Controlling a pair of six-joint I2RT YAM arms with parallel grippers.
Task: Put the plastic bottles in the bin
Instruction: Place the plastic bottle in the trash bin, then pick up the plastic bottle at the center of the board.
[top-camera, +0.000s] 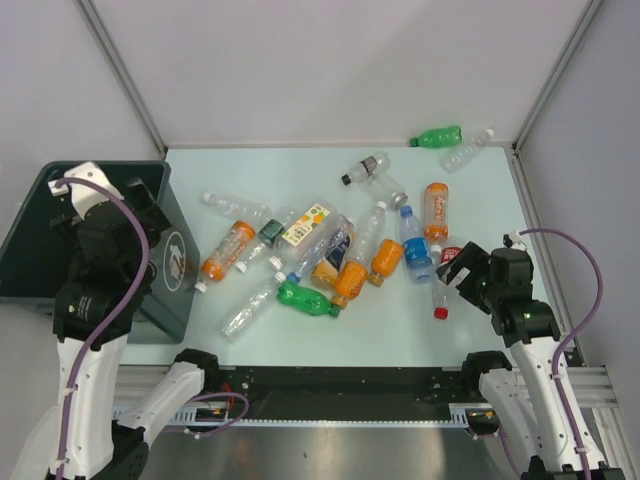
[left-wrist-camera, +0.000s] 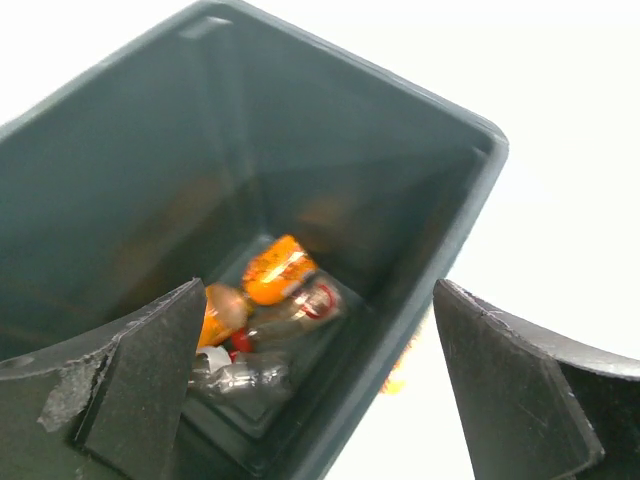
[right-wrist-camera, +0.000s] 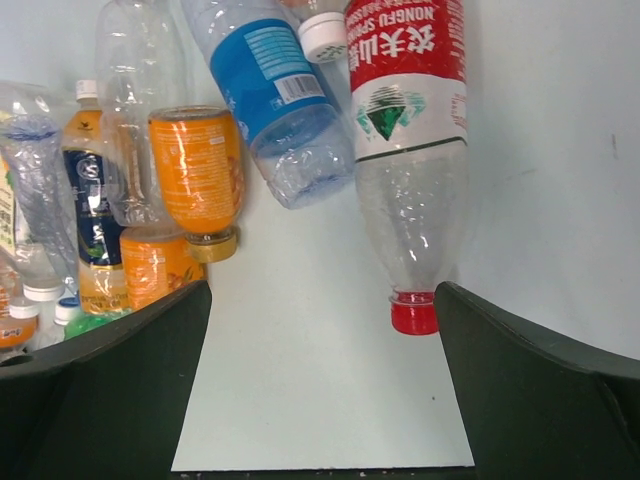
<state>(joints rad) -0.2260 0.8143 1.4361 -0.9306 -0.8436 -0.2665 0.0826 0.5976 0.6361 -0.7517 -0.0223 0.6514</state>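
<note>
Top view: the bin (top-camera: 176, 262) stands at the left edge of the table (top-camera: 300, 172), its emblem side facing the plastic bottles (top-camera: 318, 232). Most of these lie in a loose heap at mid-table, with a green bottle (top-camera: 437, 136) and a clear one well apart at the far right corner. The left gripper (top-camera: 135, 208) hangs over the bin's open top. The right gripper (top-camera: 458, 268) sits low at the right side of the heap, just beside a red-capped bottle (top-camera: 440, 300). Left wrist view: the fingers (left-wrist-camera: 140, 390) are spread wide with nothing between them. Below lies the bin's floor, holding an orange bottle (left-wrist-camera: 280, 270) and a few crushed ones pressed together (count uncertain in the dim interior). Right wrist view: this gripper's fingers (right-wrist-camera: 120, 390) are likewise wide apart and grip nothing, with bare table between them. The red-capped bottle, with a red-and-white label, lies cap toward the camera near the right finger; whether it touches cannot be told. Beside it lie a blue-labelled bottle (right-wrist-camera: 270, 80) and an orange-labelled bottle (right-wrist-camera: 197, 170), with more bottles crowded at the left.
</note>
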